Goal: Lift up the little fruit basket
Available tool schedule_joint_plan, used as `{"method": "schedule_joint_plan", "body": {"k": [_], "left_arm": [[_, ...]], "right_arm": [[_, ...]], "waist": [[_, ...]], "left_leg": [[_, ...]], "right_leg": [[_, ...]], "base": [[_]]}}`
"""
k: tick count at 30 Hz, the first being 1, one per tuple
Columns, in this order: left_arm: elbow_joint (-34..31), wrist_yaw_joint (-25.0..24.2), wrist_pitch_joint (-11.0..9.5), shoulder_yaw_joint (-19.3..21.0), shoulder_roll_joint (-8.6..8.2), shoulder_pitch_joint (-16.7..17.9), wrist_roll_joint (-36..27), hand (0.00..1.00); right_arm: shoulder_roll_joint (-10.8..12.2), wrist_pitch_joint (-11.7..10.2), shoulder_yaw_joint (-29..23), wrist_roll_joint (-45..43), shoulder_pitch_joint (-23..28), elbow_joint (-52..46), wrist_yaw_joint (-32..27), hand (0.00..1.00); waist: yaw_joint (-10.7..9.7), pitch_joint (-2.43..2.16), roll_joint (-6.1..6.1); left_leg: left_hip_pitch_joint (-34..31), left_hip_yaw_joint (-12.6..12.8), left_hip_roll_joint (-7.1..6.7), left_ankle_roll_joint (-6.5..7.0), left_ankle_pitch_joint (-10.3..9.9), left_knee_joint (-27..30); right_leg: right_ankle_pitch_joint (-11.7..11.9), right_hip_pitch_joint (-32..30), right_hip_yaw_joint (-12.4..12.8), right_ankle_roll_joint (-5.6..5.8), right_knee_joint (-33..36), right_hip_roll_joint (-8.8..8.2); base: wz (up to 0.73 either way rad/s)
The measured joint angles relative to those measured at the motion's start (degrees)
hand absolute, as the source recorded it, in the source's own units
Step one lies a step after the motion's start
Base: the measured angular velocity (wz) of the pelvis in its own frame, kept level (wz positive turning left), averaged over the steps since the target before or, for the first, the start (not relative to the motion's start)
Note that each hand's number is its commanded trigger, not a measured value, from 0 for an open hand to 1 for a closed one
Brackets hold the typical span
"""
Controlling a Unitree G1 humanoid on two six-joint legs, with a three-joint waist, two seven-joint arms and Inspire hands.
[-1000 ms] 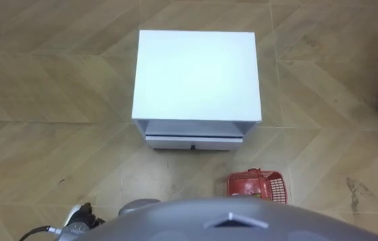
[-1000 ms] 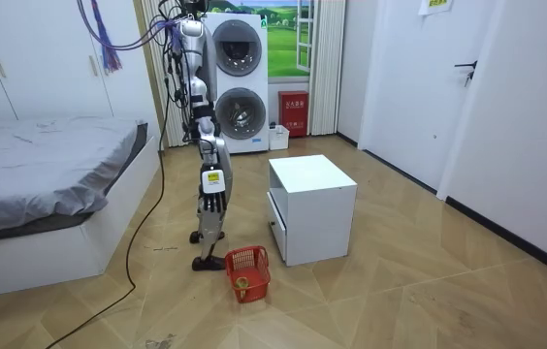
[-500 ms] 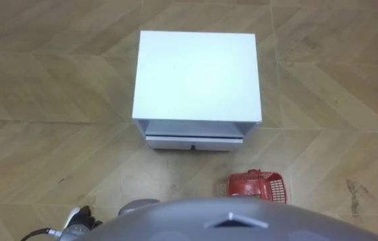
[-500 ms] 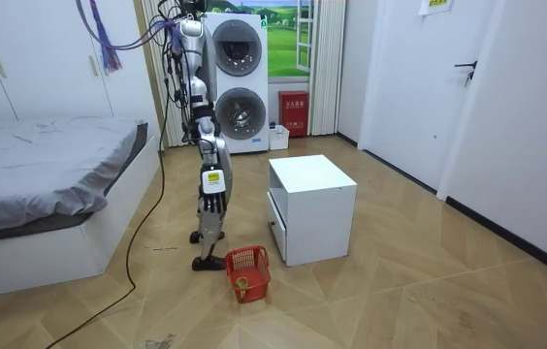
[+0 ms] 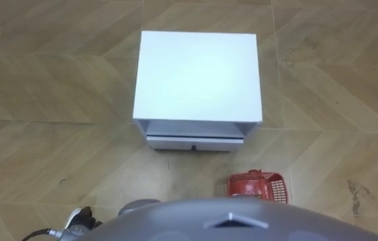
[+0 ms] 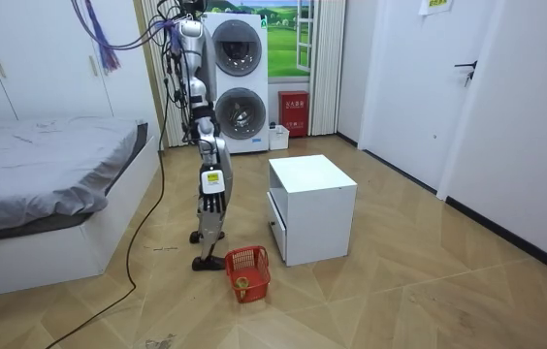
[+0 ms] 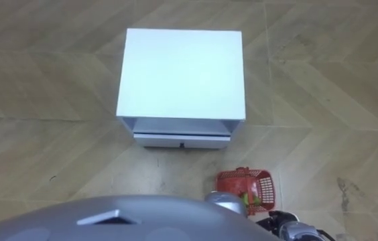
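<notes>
Fruit basket (image 5: 259, 187), red plastic mesh, stands upright with its open top up on the wood floor (image 5: 48, 100) at the near right, just in front of the robot's right side. The robot's chest hides its near part, so its long axis only seems to run left to right. A handle loop rises from its far rim, and something yellow-green lies inside. The left hand (image 5: 82, 219) shows at the near left edge, and whether it is open or closed I cannot tell. In the room view the right hand (image 6: 213, 192) hangs at the robot's side above the basket, holding nothing, too small to judge its grip. Farther off, left of the basket and apart from it, a white cabinet (image 5: 197, 73) faces the robot with its drawer (image 5: 194, 141). A paper sign (image 6: 435, 6) high on the far wall bears print too small to read.
</notes>
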Motion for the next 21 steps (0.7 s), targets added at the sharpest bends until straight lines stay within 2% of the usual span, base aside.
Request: {"method": "schedule_joint_plan", "body": {"k": [3,5,7,8,10,11,12,13,14,15,16,17,18,19,20,21], "left_arm": [[0.1,-0.1,-0.1,0.1,0.0,0.0,-0.1,0.0],[0.1,-0.1,-0.2,0.1,-0.01,-0.3,-0.1,0.0],[0.1,-0.1,-0.3,0.1,-0.01,-1.2,-0.1,0.0],[0.2,-0.1,-0.3,0.1,0.07,-1.6,-0.2,0.0],[1.2,-0.1,-0.9,0.3,0.4,-2.7,-0.5,0.0],[2.5,-0.1,-2.0,0.5,0.73,-3.8,-1.4,0.0],[3.0,-0.1,-2.9,0.6,0.81,-4.2,-1.4,0.0],[3.0,-0.4,-4.5,1.3,0.92,-4.8,-1.4,0.0],[2.9,-0.6,-5.1,2.2,1.56,-6.1,-1.4,0.0],[3.0,-0.7,-5.8,3.1,2.12,-6.4,-1.4,0.0],[3.0,-0.8,-6.0,3.4,2.33,-6.5,-1.4,0.0],[3.0,-0.8,-5.9,3.4,2.6,-6.5,-2.5,0.0],[2.8,-0.8,-5.9,3.2,2.65,-6.4,-3.1,0.0],[2.9,-0.7,-5.9,3.0,2.74,-6.5,-5.0,0.0],[3.2,-0.5,-6.0,2.9,2.83,-6.5,-6.1,0.0],[3.6,0.3,-6.0,2.7,3.0,-6.6,-7.6,0.0]], "right_arm": [[0.0,0.0,-0.1,-0.1,0.1,-0.5,0.0,0.0],[-0.1,0.0,-0.1,0.1,0.0,-1.1,-0.4,0.0],[-0.1,0.1,-0.1,0.2,-0.7,-1.3,-0.6,0.0],[-0.1,-0.1,0.1,0.3,-1.4,-1.2,-0.7,0.0],[-0.3,-0.1,0.1,0.1,-3.2,-1.2,-1.3,0.0],[-0.6,-0.1,0.1,-0.1,-4.0,-1.3,-1.7,0.0],[-0.9,-0.1,0.1,-0.2,-4.3,-1.6,-1.8,0.0],[-1.5,0.0,0.0,-0.2,-5.3,-3.0,-1.8,0.0],[-1.1,-0.2,0.0,0.4,-5.9,-4.9,-1.8,0.0],[-0.6,-0.7,-0.1,1.3,-5.8,-5.2,-1.8,0.0],[-0.5,-0.8,0.0,1.7,-5.9,-5.2,-1.8,0.0],[-0.5,-1.0,0.1,2.0,-6.7,-5.3,-2.0,0.0],[-0.6,-1.4,0.1,2.4,-7.5,-5.4,-2.3,0.0],[-0.8,-2.8,0.1,3.3,-9.4,-5.6,-3.1,0.0],[-0.7,-4.2,0.2,4.8,-11.7,-5.5,-4.2,0.0],[-0.6,-5.5,0.8,6.5,-13.7,-5.6,-5.1,0.0]], "waist": [[-0.1,-0.07,0.12],[0.1,-0.12,0.22],[0.4,-0.35,0.04],[0.4,-0.34,0.08],[0.2,0.12,0.42],[0.5,0.54,0.54],[0.5,0.47,0.66],[0.8,-0.41,2.16],[0.6,0.8,0.75],[1.3,0.77,-0.66],[2.0,0.73,-0.87],[3.4,0.03,-1.89],[3.6,-0.15,-2.16],[4.7,-0.17,-2.34],[4.8,-0.09,-2.41],[4.9,-0.29,-2.74]], "left_leg": [[-0.1,0.6,-0.5,0.14,-0.1,0.4],[-1.5,1.2,-1.09,1.12,-1.1,2.0],[-2.8,1.8,-1.73,1.34,-1.3,3.3],[-4.4,2.9,-1.91,1.81,-1.6,4.9],[-8.2,5.1,-1.85,2.43,-1.9,9.6],[-12.0,6.1,-1.9,3.32,-2.1,13.4],[-13.6,5.6,-2.38,3.56,-1.9,13.0],[-16.7,7.2,-0.83,4.65,-3.0,11.9],[-19.2,10.7,-0.71,5.52,-3.4,14.3],[-20.7,11.3,-0.94,6.05,-3.7,16.0],[-21.5,11.8,-0.9,6.25,-3.8,16.6],[-23.5,12.2,-0.87,6.5,-4.0,17.7],[-24.8,12.2,-0.82,6.53,-4.0,18.5],[-27.7,12.2,-0.52,6.67,-4.1,20.6],[-30.8,12.2,-0.26,6.73,-4.1,22.9],[-34.3,12.2,-0.12,6.81,-4.2,25.7]], "right_leg": [[-0.5,-0.3,0.2,0.4,0.7,-0.6],[-2.1,-2.4,0.4,0.86,4.1,-1.61],[-2.5,-4.6,1.0,1.15,6.7,-2.43],[-2.4,-6.2,1.9,1.28,8.1,-2.69],[-1.1,-8.3,3.3,1.3,8.7,-2.76],[-0.1,-9.5,6.2,1.24,8.5,-2.99],[0.0,-10.8,7.8,1.46,8.5,-2.93],[-0.6,-14.6,7.5,2.46,10.9,-1.91],[-2.9,-18.3,5.3,1.95,19.9,-3.54],[-4.1,-19.5,4.1,1.48,28.7,-4.6],[-4.1,-19.4,3.8,1.51,32.3,-4.69],[-3.9,-18.3,3.7,1.68,37.2,-4.61],[-3.6,-17.3,3.6,1.77,38.5,-4.56],[-2.8,-14.7,3.6,2.04,38.7,-4.77],[-1.8,-11.6,3.6,2.64,37.1,-5.24],[-1.0,-8.6,3.7,2.81,35.5,-6.03]], "base": [[0.0],[0.02],[-0.17],[-0.3],[-0.21],[-0.14],[-0.27],[-0.15],[0.0],[0.18],[0.1],[0.0],[-0.1],[-0.13],[-0.13],[0.0]]}}
